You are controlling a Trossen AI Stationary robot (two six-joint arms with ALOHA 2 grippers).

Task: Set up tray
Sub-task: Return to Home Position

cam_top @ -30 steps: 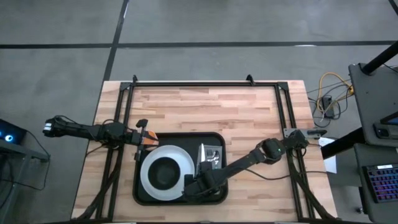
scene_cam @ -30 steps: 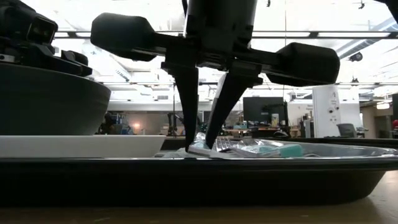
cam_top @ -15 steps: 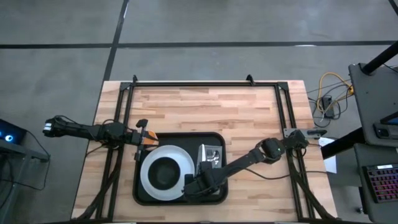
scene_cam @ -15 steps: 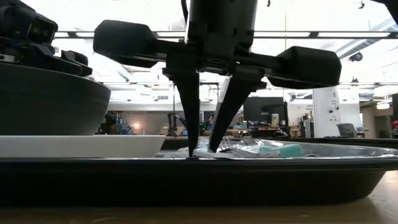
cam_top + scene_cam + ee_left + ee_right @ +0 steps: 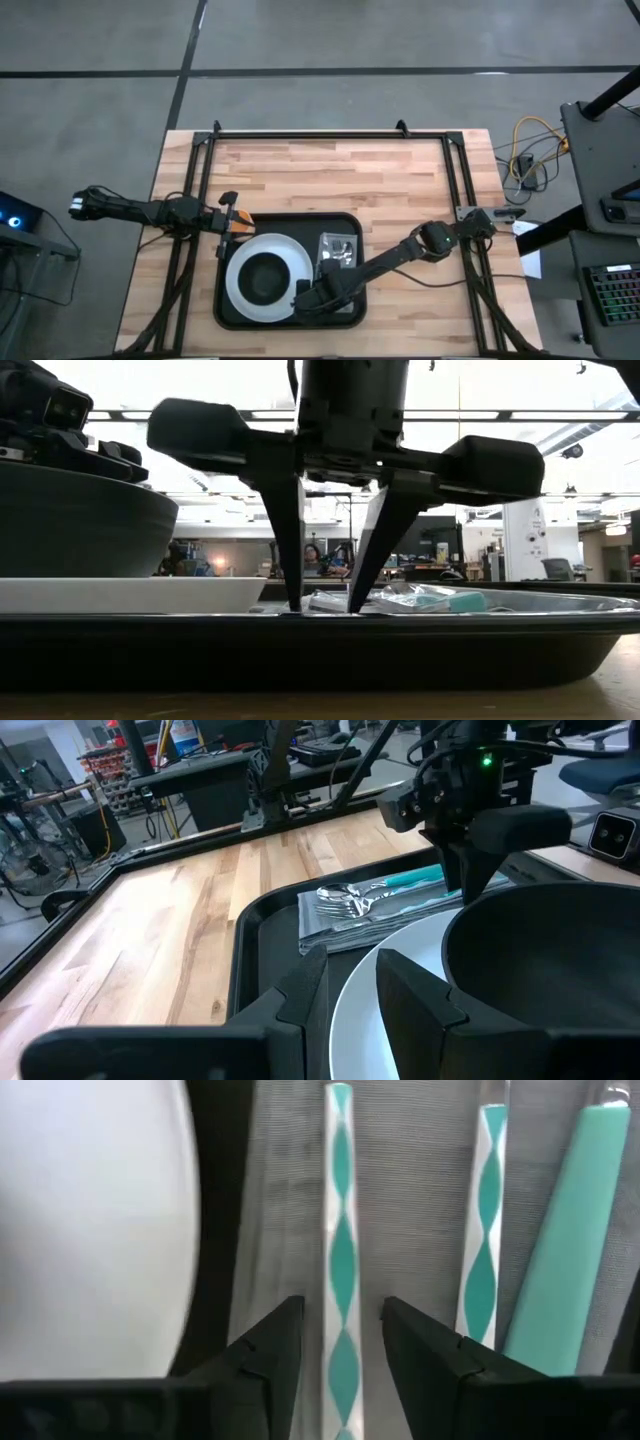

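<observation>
Tray (image 5: pixel 300 222) lies flat on the wooden table (image 5: pixel 330 170), mid-width, btwn my two arms. White plate (image 5: pixel 240 262) w/ dark bowl (image 5: pixel 266 280) sits on its L-arm side, grey napkin (image 5: pixel 340 243) on the R-arm side. My R gripper (image 5: pixel 340 1342) hangs low over the napkin, released, fingers (image 5: pixel 265 1350) spread either side of a teal-white handle (image 5: pixel 341 1210) w/o gripping it. Another patterned handle (image 5: pixel 482 1230) and a plain teal one (image 5: pixel 560 1230) lie alongside. L gripper (image 5: pixel 232 222) waits at the tray's corner, slightly parted, holding nothing.

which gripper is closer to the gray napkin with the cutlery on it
Right. The right gripper is directly over the gray napkin, open astride one utensil handle. The left gripper sits at the tray's opposite end, past the white plate.
</observation>
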